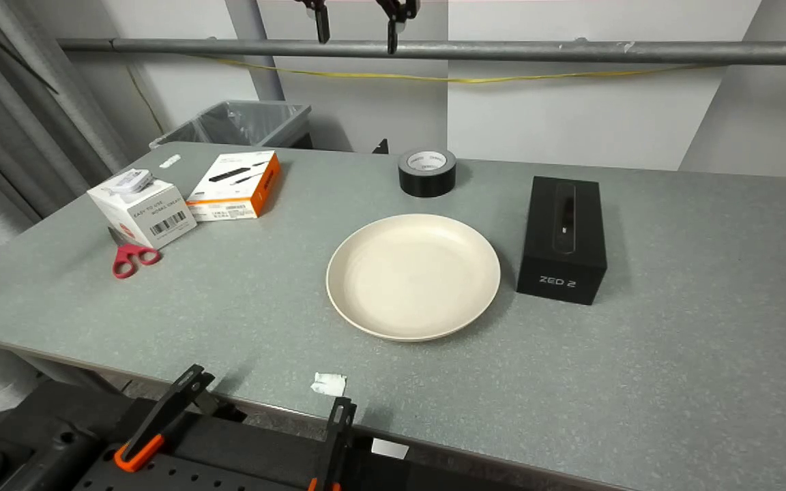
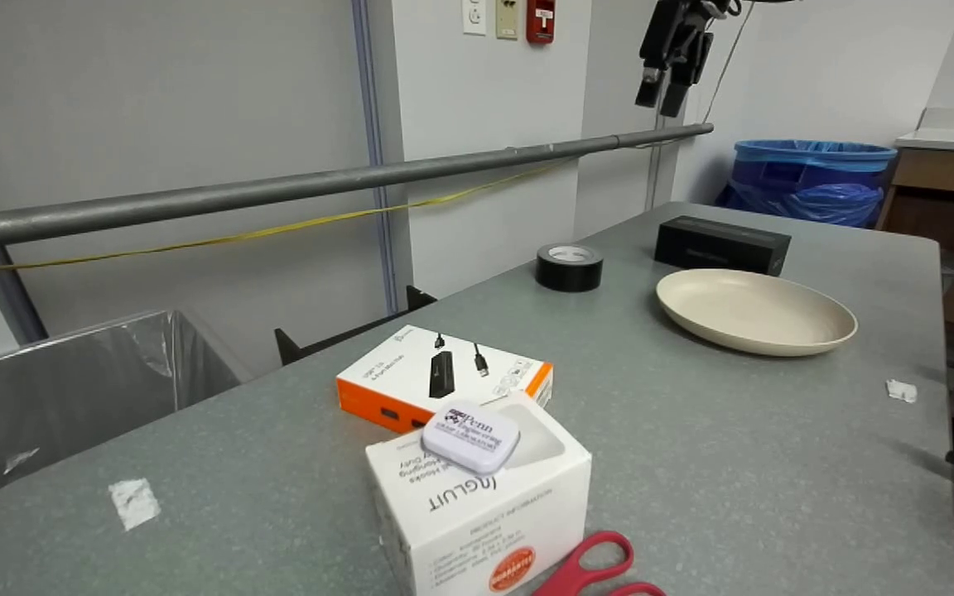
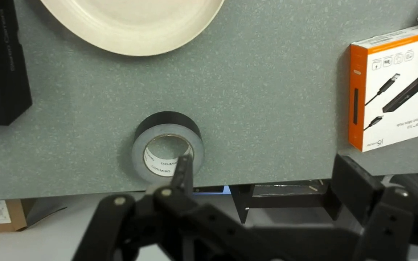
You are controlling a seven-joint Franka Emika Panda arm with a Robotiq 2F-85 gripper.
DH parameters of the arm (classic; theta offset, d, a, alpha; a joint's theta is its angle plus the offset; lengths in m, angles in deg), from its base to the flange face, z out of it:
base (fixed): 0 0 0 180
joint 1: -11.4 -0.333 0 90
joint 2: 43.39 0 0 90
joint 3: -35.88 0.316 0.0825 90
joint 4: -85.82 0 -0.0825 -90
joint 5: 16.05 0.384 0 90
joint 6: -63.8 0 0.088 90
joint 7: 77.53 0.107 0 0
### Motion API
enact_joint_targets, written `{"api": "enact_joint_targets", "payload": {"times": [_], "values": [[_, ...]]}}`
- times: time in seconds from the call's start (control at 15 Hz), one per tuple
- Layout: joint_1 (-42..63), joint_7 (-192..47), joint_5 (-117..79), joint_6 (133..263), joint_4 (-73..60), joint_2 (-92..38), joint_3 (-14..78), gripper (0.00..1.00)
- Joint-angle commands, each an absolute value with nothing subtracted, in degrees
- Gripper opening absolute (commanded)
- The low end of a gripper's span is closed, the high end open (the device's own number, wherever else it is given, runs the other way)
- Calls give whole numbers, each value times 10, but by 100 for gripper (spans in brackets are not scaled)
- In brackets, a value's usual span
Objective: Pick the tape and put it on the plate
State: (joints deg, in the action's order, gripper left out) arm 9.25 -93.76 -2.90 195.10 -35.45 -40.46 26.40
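Wrist view: tape lies partly behind 1 gripper finger.

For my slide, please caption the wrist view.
Empty open hand; tape resting on the table, apart from the plate.

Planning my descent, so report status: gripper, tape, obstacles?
Gripper open, holding nothing. Tape flat on table, not yet on plate. Black box beside plate, off the tape-to-plate line.

High up hangs the gripper, there at the top of both exterior views, fingers pointing down! In the wrist view they jut in from the bottom edge, dark and a little blurred, spread wide, a broad gap between the two.
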Motion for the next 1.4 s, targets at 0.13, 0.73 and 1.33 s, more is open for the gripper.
{"api": "enact_joint_targets", "payload": {"times": [0.13,0.73,1.33], "values": [[116,-901,-46,1975,-338,-364,295,100],[105,-716,-105,2019,-181,-128,307,100],[83,-603,-143,1987,1,32,290,100]]}}
